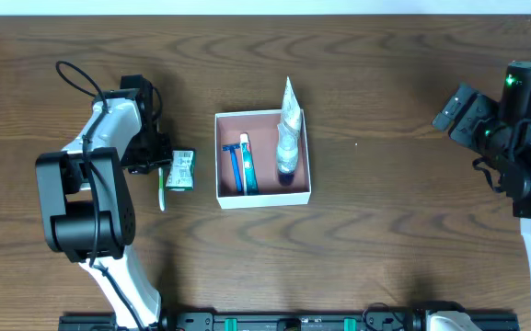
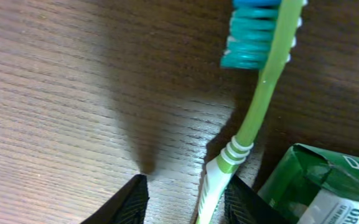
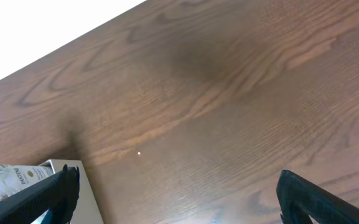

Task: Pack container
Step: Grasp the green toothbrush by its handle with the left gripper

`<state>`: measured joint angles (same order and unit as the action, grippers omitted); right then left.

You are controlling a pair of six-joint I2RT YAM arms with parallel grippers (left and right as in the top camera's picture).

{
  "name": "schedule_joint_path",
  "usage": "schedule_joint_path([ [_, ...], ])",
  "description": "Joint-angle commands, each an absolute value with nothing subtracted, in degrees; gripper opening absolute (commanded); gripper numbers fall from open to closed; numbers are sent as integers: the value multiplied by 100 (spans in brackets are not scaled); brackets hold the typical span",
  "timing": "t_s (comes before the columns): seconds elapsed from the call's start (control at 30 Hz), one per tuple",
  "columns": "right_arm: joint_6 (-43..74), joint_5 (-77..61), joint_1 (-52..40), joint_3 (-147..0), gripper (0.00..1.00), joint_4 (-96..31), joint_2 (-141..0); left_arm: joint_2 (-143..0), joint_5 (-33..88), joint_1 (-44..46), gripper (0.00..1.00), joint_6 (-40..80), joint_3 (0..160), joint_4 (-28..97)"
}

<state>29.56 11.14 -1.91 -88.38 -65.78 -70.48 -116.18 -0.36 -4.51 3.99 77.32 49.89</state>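
Note:
The container [image 1: 265, 199], a white-walled square box with a pink floor, sits mid-table. It holds a blue razor [image 1: 235, 166], a small teal and white tube [image 1: 248, 165] and a tall pale tube with a dark cap [image 1: 288, 138]. A green toothbrush [image 2: 263, 81] with teal bristles lies on the table left of the box, also in the overhead view [image 1: 162, 188]. My left gripper [image 2: 187, 186] is open and low over it, its fingers either side of the white handle end. My right gripper [image 3: 179, 180] is wide open and empty at the far right [image 1: 455, 108].
A green and white packet [image 1: 182, 171] lies between the toothbrush and the box, close to my left gripper's right finger [image 2: 328, 186]. The box corner [image 3: 73, 167] and a printed pale tube [image 3: 5, 177] show at the lower left of the right wrist view.

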Motion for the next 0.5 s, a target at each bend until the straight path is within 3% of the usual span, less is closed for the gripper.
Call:
schedule_joint_path([
  [0.0,3015,1135,-152,-8882,99,-6580,-7041,-11684,-12,-484,39,340,7669,5004],
  [0.13,3015,1135,-152,-8882,99,-6580,-7041,-11684,301,-480,31,340,7599,4969],
  [0.47,3017,1133,-152,-8882,99,-6580,-7041,-11684,368,-482,20,252,7496,4853],
])
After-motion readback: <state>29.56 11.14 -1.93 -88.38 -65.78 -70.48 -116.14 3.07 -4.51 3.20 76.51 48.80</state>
